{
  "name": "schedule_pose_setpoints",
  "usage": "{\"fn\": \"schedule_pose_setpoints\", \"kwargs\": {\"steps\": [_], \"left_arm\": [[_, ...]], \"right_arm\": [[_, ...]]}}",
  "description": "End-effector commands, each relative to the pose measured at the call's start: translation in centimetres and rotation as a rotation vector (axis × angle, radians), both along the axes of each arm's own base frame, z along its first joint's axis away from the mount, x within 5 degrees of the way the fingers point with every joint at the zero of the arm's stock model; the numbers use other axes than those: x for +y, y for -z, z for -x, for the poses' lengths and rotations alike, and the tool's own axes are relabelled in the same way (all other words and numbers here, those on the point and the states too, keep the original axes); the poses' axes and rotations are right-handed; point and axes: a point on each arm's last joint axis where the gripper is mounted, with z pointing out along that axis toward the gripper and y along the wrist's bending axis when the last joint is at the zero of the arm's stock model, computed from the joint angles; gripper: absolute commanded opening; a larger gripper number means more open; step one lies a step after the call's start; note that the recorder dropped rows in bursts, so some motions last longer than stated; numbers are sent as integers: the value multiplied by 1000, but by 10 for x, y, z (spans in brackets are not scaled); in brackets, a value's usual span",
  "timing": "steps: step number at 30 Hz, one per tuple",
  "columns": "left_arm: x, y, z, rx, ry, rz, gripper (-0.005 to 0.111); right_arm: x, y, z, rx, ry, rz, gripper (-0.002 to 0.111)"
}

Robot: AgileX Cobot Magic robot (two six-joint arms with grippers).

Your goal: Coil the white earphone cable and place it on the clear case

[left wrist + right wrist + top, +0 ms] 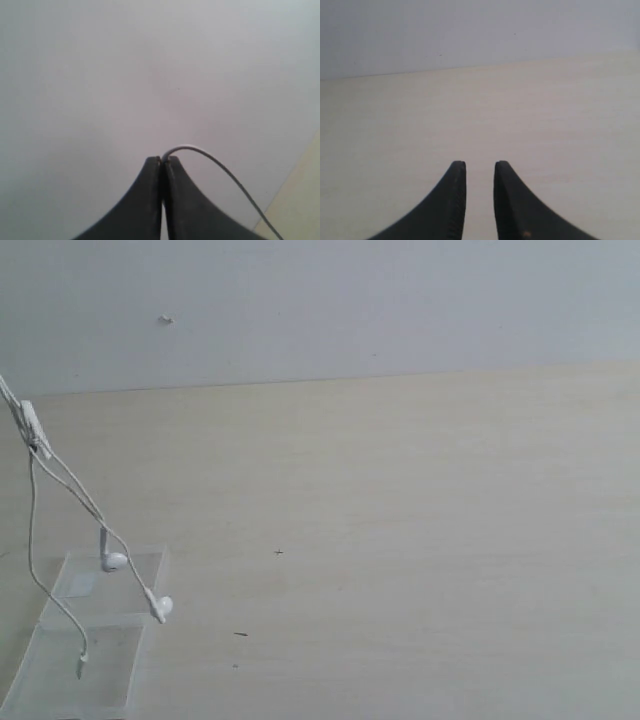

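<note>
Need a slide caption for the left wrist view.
Left gripper shut on the white earphone cable, which arcs away from its tips.

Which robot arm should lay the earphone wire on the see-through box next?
Left, probably. The left pincer is shut on the white earphone cable, whose earbuds hang by the clear case. The right pincer is open and empty over the table.

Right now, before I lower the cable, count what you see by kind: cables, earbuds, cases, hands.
White earphone cable: 1
Earbuds: 2
Clear case: 1
Hands: 2, left hand and right hand
Total: 6
</note>
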Motion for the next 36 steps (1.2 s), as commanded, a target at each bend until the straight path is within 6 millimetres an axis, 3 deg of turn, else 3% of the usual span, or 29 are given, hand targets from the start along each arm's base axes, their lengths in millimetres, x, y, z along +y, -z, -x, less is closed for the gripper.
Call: {"fn": "schedule_pose_setpoints", "kwargs": {"steps": [1, 3, 5, 8, 13, 20, 22, 24, 25, 26, 27, 28, 29, 30, 32, 34, 36], "left_arm": [[-2, -2, 5, -6, 18, 15, 0], [-2, -2, 5, -8, 17, 11, 0], [-2, -2, 5, -6, 18, 11, 0], [-2, -2, 4, -5, 23, 15, 0], [-2, -2, 4, -5, 24, 15, 0], [-2, -1, 4, -5, 25, 12, 0], [-2, -1, 4, -3, 25, 11, 0], [-2, -1, 4, 0, 26, 10, 0], [-2, -1, 4, -1, 26, 8, 0], [-2, -1, 4, -3, 26, 9, 0], [-2, -2, 4, -6, 25, 10, 0], [-2, -2, 4, -12, 23, 11, 0], [-2, -2, 3, -15, 23, 14, 0], [-2, -2, 3, -16, 25, 16, 0], [-2, -2, 2, -15, 25, 17, 0], [-2, -2, 1, -13, 25, 17, 0], [-2, -2, 1, -11, 25, 16, 0]], "right_arm": [[-1, 0, 0, -18, -1, 57, 21], [-1, -1, 0, -32, -5, 86, 21], [0, -8, -1, -110, -3, -7, 21], [-1, -32, -2, -328, 32, -362, 21], [-22, -65, 9, -712, 114, -946, 21], [-40, -85, 31, -1105, 158, -1021, 21], [-22, -109, 30, -1027, 10, -837, 21], [1, -164, 28, -956, -140, -458, 21], [4, -177, 27, -965, -168, -432, 21], [10, -208, 22, -969, -226, -405, 21], [13, -219, 19, -961, -247, -373, 21], [18, -242, 5, -907, -262, -321, 21], [19, -252, -3, -872, -264, -311, 21], [23, -266, -25, -760, -262, -326, 21], [33, -272, -54, -612, -326, -329, 21], [53, -257, -80, -413, -506, -123, 21], [71, -235, -102, -175, -687, -200, 21]]}}
